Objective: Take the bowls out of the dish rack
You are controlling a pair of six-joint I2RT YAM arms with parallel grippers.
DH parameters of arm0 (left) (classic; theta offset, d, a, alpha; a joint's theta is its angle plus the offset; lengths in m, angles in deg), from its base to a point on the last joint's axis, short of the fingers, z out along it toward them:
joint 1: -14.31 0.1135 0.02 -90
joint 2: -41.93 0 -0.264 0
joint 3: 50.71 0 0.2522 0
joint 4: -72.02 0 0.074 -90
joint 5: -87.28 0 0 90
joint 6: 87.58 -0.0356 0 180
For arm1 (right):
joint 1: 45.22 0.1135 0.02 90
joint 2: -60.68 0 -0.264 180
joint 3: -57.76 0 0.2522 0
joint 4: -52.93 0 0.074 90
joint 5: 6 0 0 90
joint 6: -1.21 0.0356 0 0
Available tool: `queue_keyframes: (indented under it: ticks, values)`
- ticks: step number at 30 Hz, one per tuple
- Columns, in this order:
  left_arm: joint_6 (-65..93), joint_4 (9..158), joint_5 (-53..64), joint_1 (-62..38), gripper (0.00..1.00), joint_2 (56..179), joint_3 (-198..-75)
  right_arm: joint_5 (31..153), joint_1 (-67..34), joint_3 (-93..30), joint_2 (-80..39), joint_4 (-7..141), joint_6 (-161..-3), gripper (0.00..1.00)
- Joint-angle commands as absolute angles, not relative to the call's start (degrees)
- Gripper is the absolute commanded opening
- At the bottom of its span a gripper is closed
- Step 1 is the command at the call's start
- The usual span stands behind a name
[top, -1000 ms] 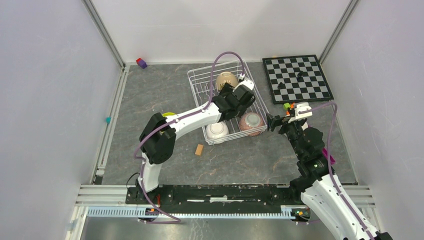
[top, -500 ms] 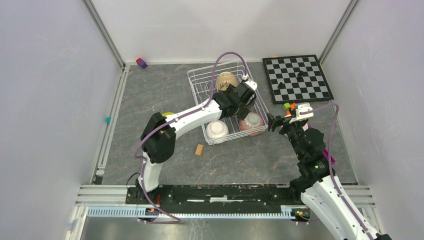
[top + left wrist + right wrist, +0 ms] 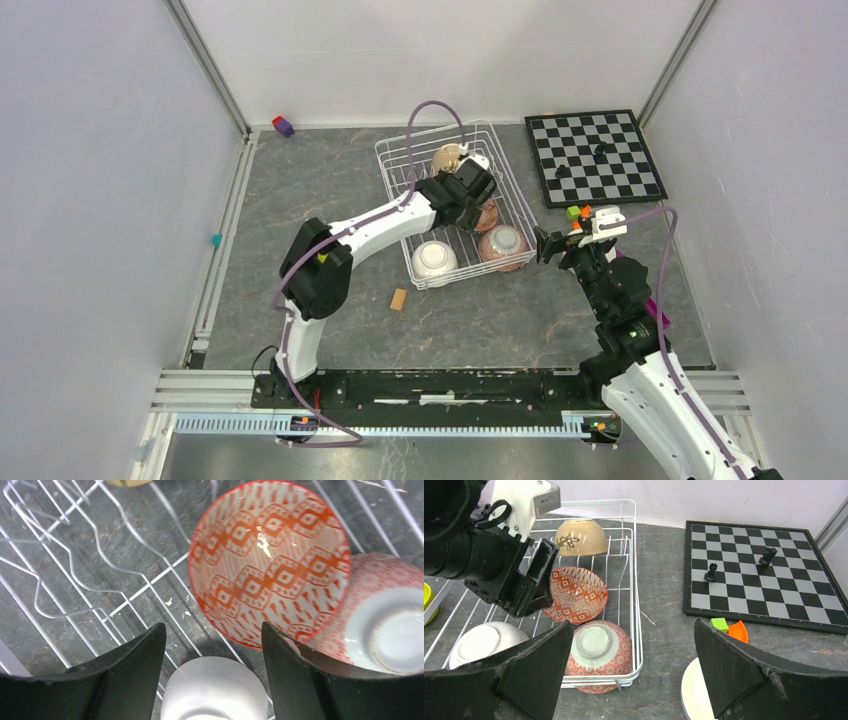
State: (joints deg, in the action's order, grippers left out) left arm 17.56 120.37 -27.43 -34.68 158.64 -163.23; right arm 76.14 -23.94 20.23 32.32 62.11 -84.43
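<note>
Hovering over the dish rack (image 3: pixel 398 165), the left gripper (image 3: pixel 212 627) is spread wide above the tilted red-patterned bowl (image 3: pixel 270 560), just beside the upturned pink speckled bowl (image 3: pixel 596 655). Right gripper (image 3: pixel 633 625) is wide open too, over the counter (image 3: pixel 300 180) beside the rack

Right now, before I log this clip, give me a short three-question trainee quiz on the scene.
1. How many bowls show inside the rectangular white wire dish rack?
2. True or false: the pink-red speckled ceramic bowl lies upside down.
3. The left end effector is: A) open, holding nothing; B) shut on a bowl; C) away from the rack.
Key: 1) four; 2) true; 3) A.
</note>
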Motion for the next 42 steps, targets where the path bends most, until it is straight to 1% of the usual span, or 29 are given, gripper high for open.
queue_keyframes:
  ticks: [1, 7, 11, 13, 14, 18, 19, 20, 32, 37, 42]
  values:
    - [26.26, 118.42, -21.57, -30.61, 0.76, 155.63, -161.12, 75.62, -23.87, 17.87, 32.83, 61.77, -84.99, 0.97]
    - [31.2, 112.75, -12.86, -27.17, 0.74, 155.76, -157.4, 75.76, -23.87, 17.64, 32.55, 61.92, -85.01, 0.97]
    - [32.12, 112.15, -11.17, -26.3, 0.68, 157.11, -157.64, 75.49, -23.93, 17.28, 32.56, 62.34, -85.32, 0.97]
    - [32.21, 111.69, -11.16, -26.21, 0.63, 157.25, -157.54, 75.42, -23.93, 17.23, 32.64, 62.52, -85.37, 0.97]
    - [32.2, 111.47, -11.21, -26.25, 0.57, 157.33, -157.41, 75.38, -23.89, 17.28, 32.73, 62.57, -85.38, 0.97]
    - [31.87, 111.52, -11.39, -26.12, 0.13, 156.13, -157.42, 75.45, -23.86, 17.07, 32.61, 62.61, -85.1, 0.97]
    - [31.74, 111.61, -11.71, -26.12, 0.06, 155.41, -157.26, 75.55, -23.91, 16.81, 32.53, 62.77, -85.03, 0.97]
    - [31.54, 111.68, -12.01, -26.12, 0.03, 154.49, -157.06, 75.64, -23.89, 16.33, 32.49, 63.25, -84.96, 0.97]
    - [28.78, 113.19, -18.32, -26.16, 0.02, 141.16, -152.29, 74.14, -23.86, 15.18, 34.3, 66.49, -84.44, 0.97]
    - [28.38, 115.51, -23.5, -26.12, 0.02, 135.57, -149.97, 74.24, -23.93, 14.91, 34.15, 66.49, -84.21, 0.97]
    - [31.2, 115.01, -29.34, -25.94, 0.02, 127.72, -144.71, 74.66, -23.87, 15.23, 34.32, 66.55, -83.69, 0.97]
